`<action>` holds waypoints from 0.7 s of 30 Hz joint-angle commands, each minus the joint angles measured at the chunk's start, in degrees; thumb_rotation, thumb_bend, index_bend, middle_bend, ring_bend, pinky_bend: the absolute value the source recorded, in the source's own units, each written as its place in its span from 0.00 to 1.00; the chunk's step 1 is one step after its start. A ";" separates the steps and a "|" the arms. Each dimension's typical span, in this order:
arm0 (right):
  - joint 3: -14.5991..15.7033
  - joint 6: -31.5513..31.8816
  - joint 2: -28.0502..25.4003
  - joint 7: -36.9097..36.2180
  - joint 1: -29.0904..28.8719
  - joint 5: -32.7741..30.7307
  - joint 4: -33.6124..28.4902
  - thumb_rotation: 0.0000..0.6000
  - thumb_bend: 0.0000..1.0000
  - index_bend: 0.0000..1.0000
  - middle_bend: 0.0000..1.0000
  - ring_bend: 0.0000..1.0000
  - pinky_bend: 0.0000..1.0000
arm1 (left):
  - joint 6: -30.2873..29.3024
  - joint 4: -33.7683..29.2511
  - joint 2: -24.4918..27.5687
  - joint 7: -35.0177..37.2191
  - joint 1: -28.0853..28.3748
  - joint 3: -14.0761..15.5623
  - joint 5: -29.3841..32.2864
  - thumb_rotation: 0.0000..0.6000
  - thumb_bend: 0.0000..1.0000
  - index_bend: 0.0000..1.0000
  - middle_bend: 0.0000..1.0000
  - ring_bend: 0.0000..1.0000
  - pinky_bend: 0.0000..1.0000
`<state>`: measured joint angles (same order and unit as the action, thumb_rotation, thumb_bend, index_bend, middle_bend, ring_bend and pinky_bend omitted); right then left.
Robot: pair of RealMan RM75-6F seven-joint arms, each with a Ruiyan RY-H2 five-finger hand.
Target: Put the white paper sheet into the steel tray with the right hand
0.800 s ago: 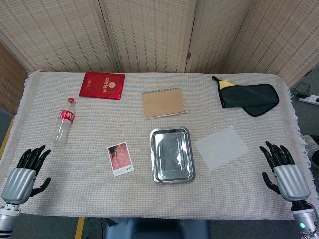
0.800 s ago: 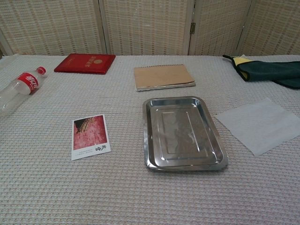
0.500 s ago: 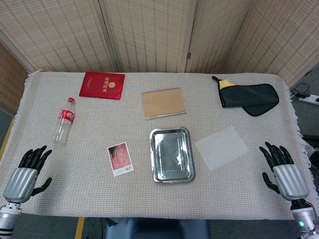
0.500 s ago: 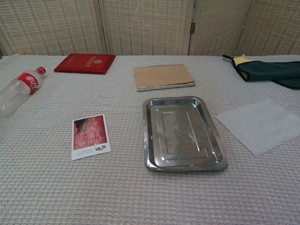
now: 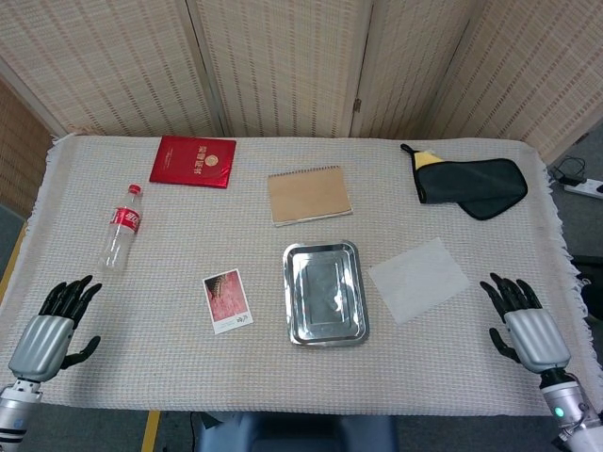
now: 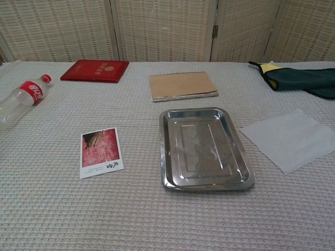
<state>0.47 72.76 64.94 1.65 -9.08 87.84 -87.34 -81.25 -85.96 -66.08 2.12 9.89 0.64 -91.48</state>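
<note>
A white sheet of paper (image 5: 418,279) lies flat on the bench (image 5: 170,363), just right of an empty steel tray (image 5: 325,292); the right hand (image 5: 521,329) and left hand (image 5: 49,331) hover apart, the right one moving down, fingers spread, holding nothing

- The plastic bottle (image 6: 21,98), lying at about 9 o'clock on the worktop (image 5: 188,358), has a red label with white script, too small to read.
- The red booklet (image 5: 194,161), at 11 o'clock, bears a gold emblem and illegible gold characters.
- The photo card (image 6: 101,152) has small, unreadable print on its white lower margin.
</note>
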 commanded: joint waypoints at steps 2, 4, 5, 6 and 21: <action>0.62 -5.26 3.07 -7.29 -3.86 1.85 8.25 1.00 0.51 0.00 0.00 0.00 0.00 | 0.08 0.34 -0.23 -0.27 0.12 -0.13 0.21 1.00 0.39 0.00 0.00 0.00 0.00; 1.10 -6.87 4.75 -10.66 -5.45 3.32 11.73 1.00 0.51 0.00 0.00 0.00 0.00 | 0.32 1.20 -0.95 -1.99 0.15 -0.68 1.33 1.00 0.39 0.00 0.00 0.00 0.00; 1.48 -7.36 5.69 -11.82 -6.10 4.19 13.94 1.00 0.51 0.00 0.00 0.00 0.00 | 0.33 1.52 -1.41 -3.04 0.12 -1.09 2.10 1.00 0.39 0.00 0.00 0.00 0.00; 1.65 -7.66 6.49 -12.28 -6.50 4.60 15.57 1.00 0.51 0.00 0.00 0.00 0.00 | 0.35 1.66 -1.69 -3.47 0.13 -1.33 2.54 1.00 0.39 0.00 0.00 0.00 0.00; 2.30 -12.21 17.33 -14.36 -12.20 6.17 31.10 1.00 0.51 0.00 0.00 0.00 0.00 | 1.57 2.13 -1.24 -2.14 0.61 -0.87 2.67 1.00 0.39 0.00 0.00 0.00 0.00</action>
<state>2.83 60.79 81.75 -12.67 -20.82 93.93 -56.78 -79.73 -83.86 -67.32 -0.03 10.48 -0.21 -88.84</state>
